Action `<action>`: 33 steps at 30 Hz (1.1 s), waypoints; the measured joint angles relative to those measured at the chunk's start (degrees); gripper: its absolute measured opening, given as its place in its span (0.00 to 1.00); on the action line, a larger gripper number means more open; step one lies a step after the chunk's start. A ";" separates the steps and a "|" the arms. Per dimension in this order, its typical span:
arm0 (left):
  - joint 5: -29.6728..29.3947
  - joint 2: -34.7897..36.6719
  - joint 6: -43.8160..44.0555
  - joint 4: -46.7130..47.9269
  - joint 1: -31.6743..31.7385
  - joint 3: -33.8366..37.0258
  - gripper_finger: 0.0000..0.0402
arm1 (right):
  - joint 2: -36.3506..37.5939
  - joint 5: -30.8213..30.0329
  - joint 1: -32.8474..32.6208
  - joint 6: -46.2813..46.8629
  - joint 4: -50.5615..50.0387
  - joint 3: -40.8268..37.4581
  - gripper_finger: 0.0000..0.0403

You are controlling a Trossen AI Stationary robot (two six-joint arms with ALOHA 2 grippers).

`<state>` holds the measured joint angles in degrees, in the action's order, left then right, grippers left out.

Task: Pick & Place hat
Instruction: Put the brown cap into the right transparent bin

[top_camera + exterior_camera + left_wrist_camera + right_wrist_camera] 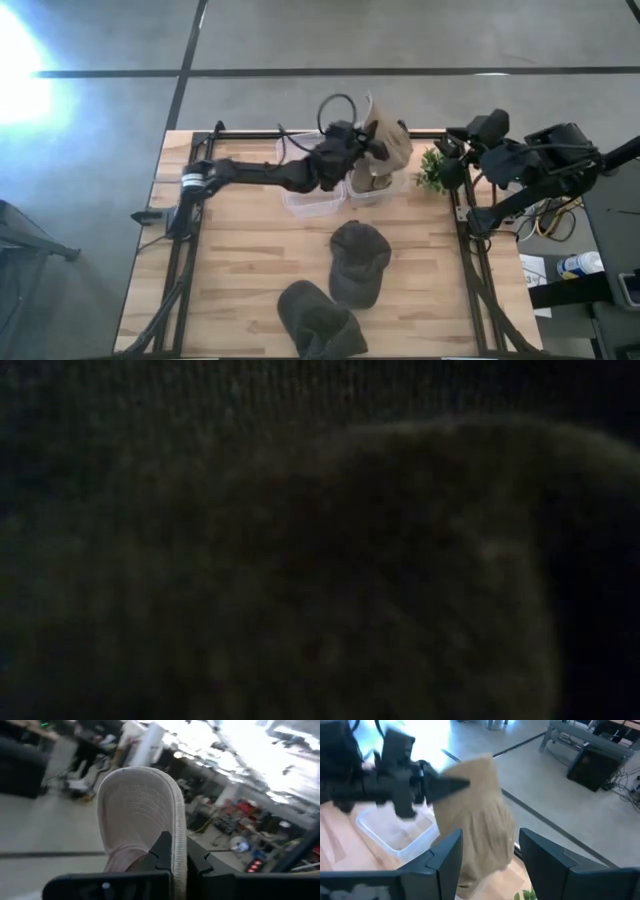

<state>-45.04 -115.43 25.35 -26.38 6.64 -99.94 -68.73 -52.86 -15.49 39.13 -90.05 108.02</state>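
A tan hat (388, 148) hangs over the right one of two clear bins (318, 203) at the table's far edge. My left gripper (366, 140) reaches there from the left and is shut on it. The right wrist view shows the tan hat (480, 820) hanging below the left gripper (456, 784). My right gripper (487, 865) waits open just right of the hat, touching nothing. Two dark hats (358, 262) (318, 320) lie flat on the table toward its near edge. My left gripper pinches the tan hat's brim at its edge (179, 851) between its two fingers (161, 851). The fingers come in about level from the table's left. The hat hangs below the fingers, its lower end (375, 183) down at the right bin; whether it rests there I cannot tell.
A small green plant (432, 168) stands at the far right, between the bins and the right arm. The low view is filled by dark cloth (300, 560) right in front of the camera. Bare wood (250, 250) lies left of the dark hats.
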 joint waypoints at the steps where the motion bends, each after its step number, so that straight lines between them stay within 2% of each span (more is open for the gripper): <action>1: -1.61 -0.95 1.38 1.40 -0.22 0.00 0.02 | 0.02 -0.04 0.00 0.13 -0.02 -0.25 0.48; 6: -6.25 -4.11 5.47 11.26 -0.65 0.00 0.02 | 0.25 0.00 0.00 0.83 0.09 -2.23 0.48; 10: -10.05 -3.45 0.92 14.41 -1.18 -0.14 0.02 | 1.04 0.13 0.03 1.29 0.01 -4.15 0.48; 13: -10.43 -2.48 -2.62 14.16 -1.21 -0.80 0.02 | 1.18 0.17 0.03 1.42 0.01 -5.62 0.48; 19: -8.41 -5.53 6.10 17.25 -0.56 -0.58 0.02 | 1.95 0.19 0.07 3.54 -0.02 -8.10 0.48; 21: -7.44 -7.93 8.47 15.46 -0.54 -0.60 0.02 | 1.95 0.22 0.04 4.46 0.07 -8.80 0.48; 25: -4.03 -12.76 7.73 9.28 -0.60 -2.39 0.02 | 2.29 0.39 0.02 5.89 0.01 -10.24 0.48; 28: -3.02 -16.43 6.47 10.17 -0.55 -5.19 0.02 | 2.40 0.39 0.06 7.15 0.02 -11.75 0.48; 33: -3.42 -20.59 6.10 17.32 -0.71 -10.14 0.03 | 2.36 1.76 0.03 7.45 0.06 -13.72 0.48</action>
<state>-48.46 -136.01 31.45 -9.05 5.93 -110.08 -66.37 -51.10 -15.46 46.59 -89.99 94.30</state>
